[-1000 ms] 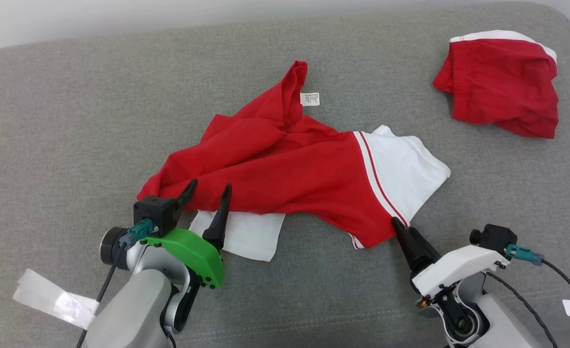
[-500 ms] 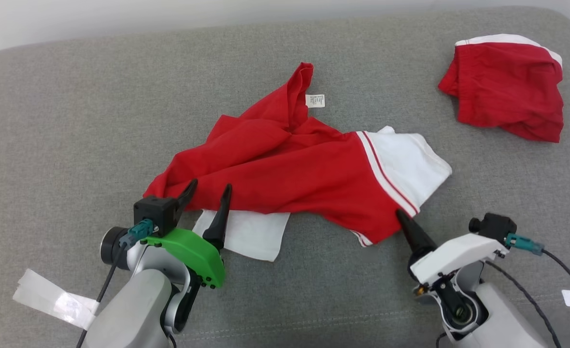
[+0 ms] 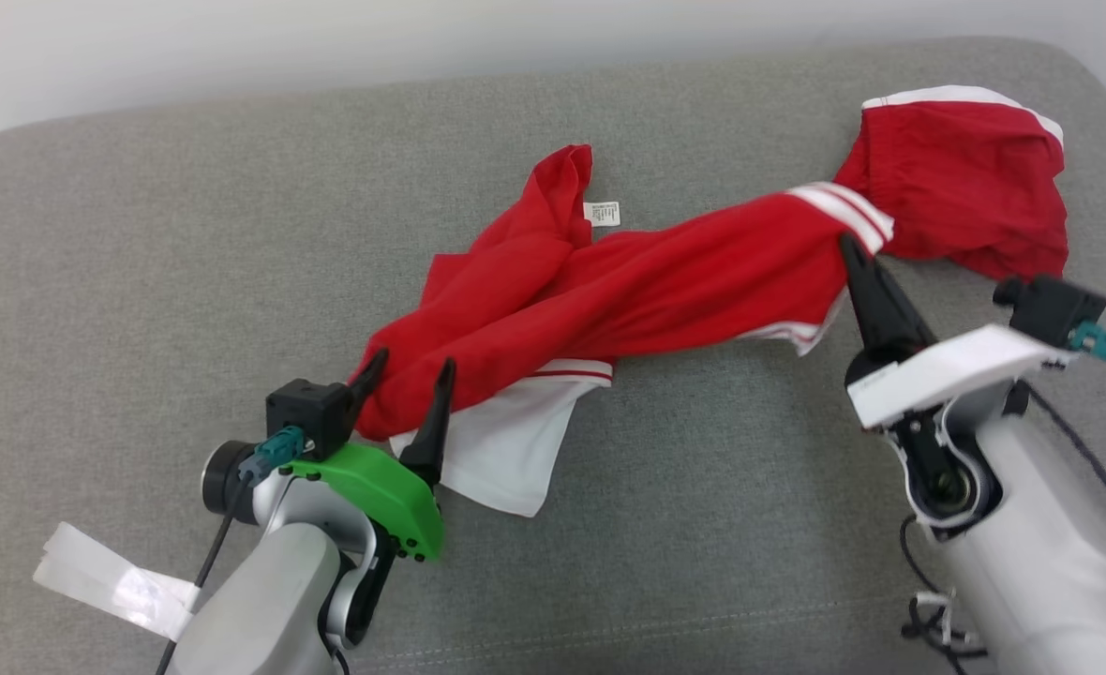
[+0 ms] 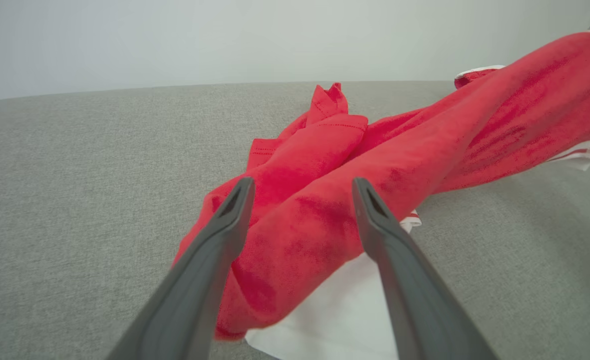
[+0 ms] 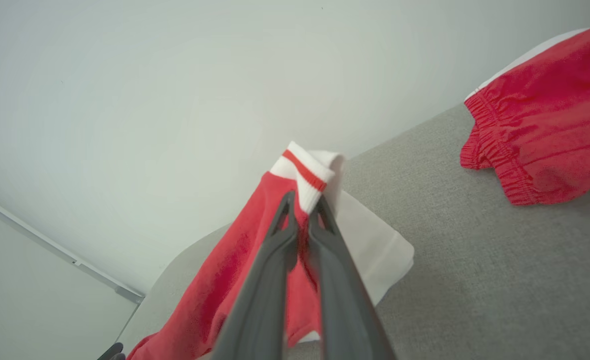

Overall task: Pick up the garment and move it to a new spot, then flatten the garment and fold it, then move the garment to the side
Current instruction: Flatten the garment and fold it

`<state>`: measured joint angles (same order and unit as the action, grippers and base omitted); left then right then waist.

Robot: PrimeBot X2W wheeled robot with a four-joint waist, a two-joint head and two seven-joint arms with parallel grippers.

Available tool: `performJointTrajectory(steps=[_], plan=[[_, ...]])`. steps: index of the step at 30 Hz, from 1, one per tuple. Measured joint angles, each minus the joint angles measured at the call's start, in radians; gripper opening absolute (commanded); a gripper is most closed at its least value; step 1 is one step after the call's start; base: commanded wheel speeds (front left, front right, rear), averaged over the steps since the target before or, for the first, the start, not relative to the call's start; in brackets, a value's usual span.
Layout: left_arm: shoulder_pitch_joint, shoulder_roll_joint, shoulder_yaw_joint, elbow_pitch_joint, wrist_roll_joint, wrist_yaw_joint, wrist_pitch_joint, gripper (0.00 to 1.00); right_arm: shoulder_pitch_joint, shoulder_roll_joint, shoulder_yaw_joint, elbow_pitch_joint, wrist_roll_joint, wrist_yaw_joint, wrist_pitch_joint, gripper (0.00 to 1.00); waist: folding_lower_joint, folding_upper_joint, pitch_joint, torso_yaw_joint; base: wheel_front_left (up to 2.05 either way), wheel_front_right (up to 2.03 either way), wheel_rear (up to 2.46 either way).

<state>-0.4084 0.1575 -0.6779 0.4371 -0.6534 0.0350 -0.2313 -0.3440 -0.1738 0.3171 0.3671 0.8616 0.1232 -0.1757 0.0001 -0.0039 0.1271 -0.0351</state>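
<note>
The garment [image 3: 609, 291] is a red shirt with white striped sleeves, stretched in a twisted band across the grey cushion [image 3: 187, 234]. My right gripper [image 3: 855, 251] is shut on its striped sleeve edge and holds that end raised at the right; the right wrist view shows the pinched garment [image 5: 295, 200] between the closed fingers [image 5: 275, 250]. My left gripper [image 3: 406, 367] stands open at the lower left, its fingers on either side of the low red end of the garment [image 4: 300, 225] without closing on it. A white sleeve [image 3: 515, 450] lies flat beside it.
A second red piece of clothing [image 3: 965, 187] with a white waistband lies crumpled at the far right, just behind the lifted end. White tape [image 3: 108, 579] sticks to the cushion at the lower left. The cushion's back edge meets a pale wall.
My right gripper has shut on the striped sleeve edge and lifted it up and to the right, pulling the garment into a taut twisted band. The left gripper stayed open in place.
</note>
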Motion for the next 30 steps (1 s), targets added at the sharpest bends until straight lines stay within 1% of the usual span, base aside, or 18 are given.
performJointTrajectory(steps=[4,11,13,14,19,22,26,28,30], plan=[[0.001,-0.012,-0.003,0.0,0.0,-0.001,0.0,1.0,-0.109,-0.018,0.021,-0.041,-0.01,0.0,0.003,0.0,0.0,0.0,-0.013,0.01,0.0,0.0,0.0],[0.003,-0.015,-0.002,0.001,0.0,0.0,0.0,1.0,-0.346,-0.049,0.062,-0.042,-0.025,0.0,0.081,0.0,0.0,0.0,-0.029,0.042,0.0,0.0,0.0],[0.003,-0.016,-0.002,0.001,0.0,0.0,0.0,1.0,-0.416,-0.047,0.077,-0.041,-0.021,0.0,0.108,0.0,0.0,0.0,-0.032,0.056,0.0,0.0,0.0],[0.003,-0.016,-0.002,0.001,0.0,0.0,0.0,1.0,-0.416,-0.047,0.077,-0.041,-0.021,0.0,0.108,0.0,0.0,0.0,-0.032,0.056,0.0,0.0,0.0],[0.003,-0.022,-0.002,0.003,-0.002,-0.001,0.0,1.0,-0.579,-0.038,0.116,-0.025,-0.016,0.0,0.16,0.0,0.0,0.0,-0.035,0.096,0.0,0.0,0.0],[0.004,-0.026,-0.002,0.007,-0.004,-0.001,0.0,1.0,-0.648,-0.01,0.168,-0.027,-0.013,0.0,0.183,0.0,0.0,0.0,-0.036,0.121,0.0,0.0,0.0],[0.013,-0.024,0.011,0.009,-0.007,0.001,-0.007,1.0,-0.716,0.025,0.25,-0.06,-0.005,0.0,0.202,0.0,0.0,0.0,-0.036,0.15,0.0,0.0,0.0],[0.021,-0.018,0.022,0.009,-0.012,0.001,-0.007,1.0,-0.724,0.021,0.289,-0.083,0.001,0.001,0.212,0.0,-0.0001,0.0,-0.037,0.157,0.0,0.0,0.0],[0.024,-0.015,0.028,0.009,-0.012,0.002,-0.007,1.0,-0.715,-0.009,0.327,-0.096,0.002,0.001,0.229,0.0,0.0,0.0,-0.037,0.158,0.0,0.0,0.0]])
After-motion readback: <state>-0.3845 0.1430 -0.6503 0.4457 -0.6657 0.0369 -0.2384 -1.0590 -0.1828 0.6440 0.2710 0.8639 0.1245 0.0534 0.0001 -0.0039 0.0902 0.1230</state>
